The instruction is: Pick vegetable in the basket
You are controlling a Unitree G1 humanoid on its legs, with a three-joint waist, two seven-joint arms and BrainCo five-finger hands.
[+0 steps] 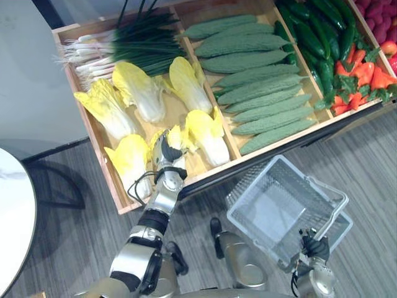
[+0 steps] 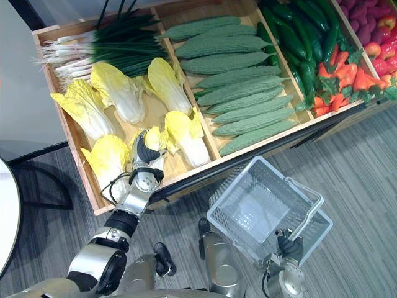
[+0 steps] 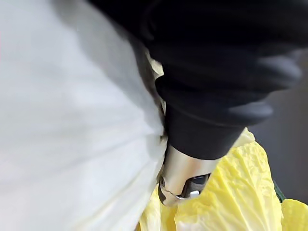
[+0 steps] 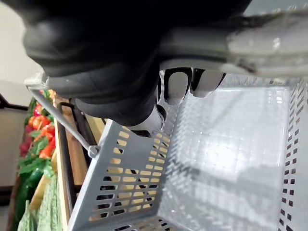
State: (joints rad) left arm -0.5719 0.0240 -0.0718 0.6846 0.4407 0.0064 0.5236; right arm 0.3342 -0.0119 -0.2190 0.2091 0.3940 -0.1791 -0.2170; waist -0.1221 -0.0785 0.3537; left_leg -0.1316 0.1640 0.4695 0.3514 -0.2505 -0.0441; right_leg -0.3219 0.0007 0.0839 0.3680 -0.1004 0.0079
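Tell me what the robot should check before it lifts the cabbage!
1. left hand on a cabbage in the wooden tray: ok.
2. Firm hold of that cabbage: cannot tell.
3. Room around it: not ok, a neighbour cabbage lies right beside it.
4. basket empty and ready: ok.
5. right hand holding the basket's handle: ok, its fingers curl round it.
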